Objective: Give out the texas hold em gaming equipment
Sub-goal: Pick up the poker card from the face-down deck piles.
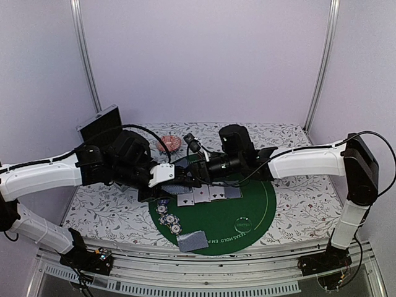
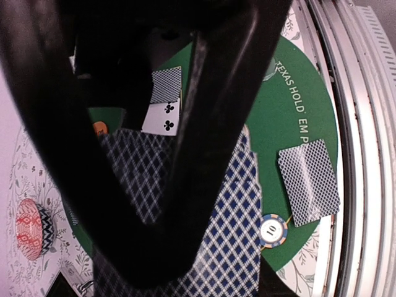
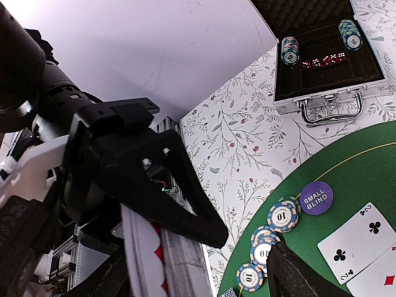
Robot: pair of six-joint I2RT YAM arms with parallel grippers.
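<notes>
Verify that the left end effector point(image 1: 171, 190) is clamped on blue-backed playing cards point(image 2: 235, 235) above the green mat point(image 1: 247, 204) on the tabletop point(image 1: 105, 210), while the right end effector point(image 1: 198, 175) stands wide just beside it, over the face-up card row point(image 1: 207, 195) near the poker chips point(image 1: 168, 218).

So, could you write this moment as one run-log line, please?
left claw: holds card deck | right claw: open, empty | green mat: face-up cards, chips

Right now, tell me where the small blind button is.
Right wrist view, lower right: the small blind button lies on the green mat, beside a chip marked 10, up-left of the two of clubs.
</notes>
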